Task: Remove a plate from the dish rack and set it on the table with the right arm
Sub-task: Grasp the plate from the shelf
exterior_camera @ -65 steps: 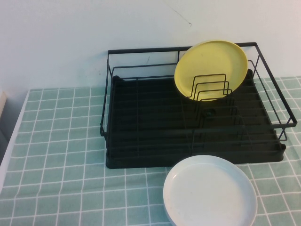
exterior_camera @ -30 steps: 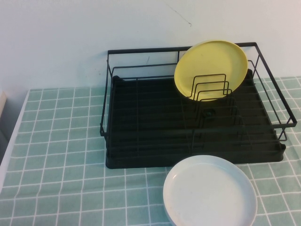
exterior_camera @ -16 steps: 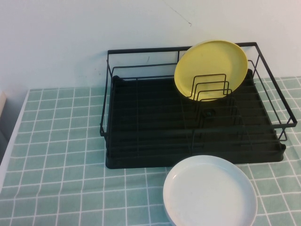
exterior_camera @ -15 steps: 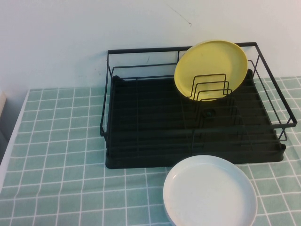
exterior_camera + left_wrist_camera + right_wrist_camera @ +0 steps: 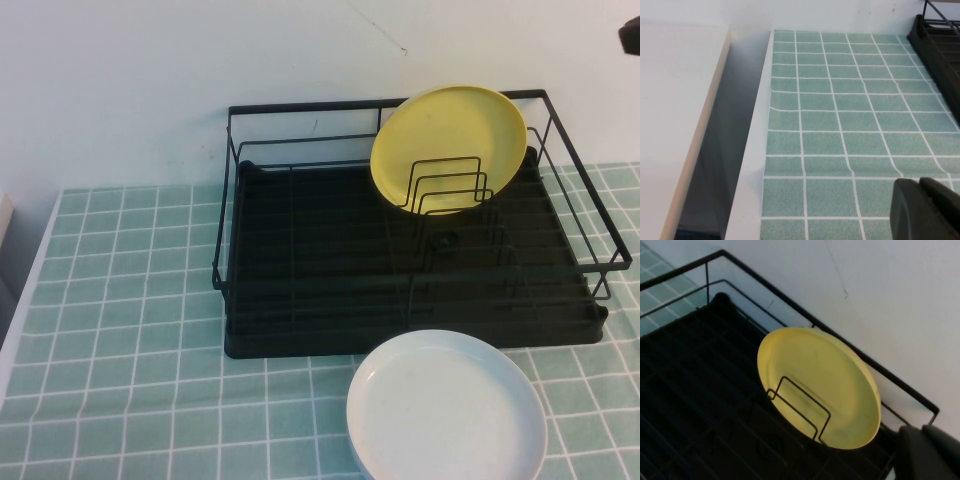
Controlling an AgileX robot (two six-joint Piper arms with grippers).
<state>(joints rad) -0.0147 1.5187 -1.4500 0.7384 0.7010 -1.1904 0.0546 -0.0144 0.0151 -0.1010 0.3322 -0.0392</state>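
Note:
The yellow plate stands upright against the wire dividers at the back right of the black dish rack. It also shows in the right wrist view, leaning in the rack. My right gripper is shut and empty, up in the air to the right of the plate and apart from it. A black part of the right arm shows at the top right edge of the high view. My left gripper is shut and empty, raised and facing the green tiled table left of the rack.
A white plate lies flat on the table in front of the rack's right half. The rack's corner shows in the left wrist view. The table's left edge drops to a gap beside a white surface. A white wall stands behind the rack.
A black part of the right arm has come into the top right corner of the high view. The plates and the rack have not moved.

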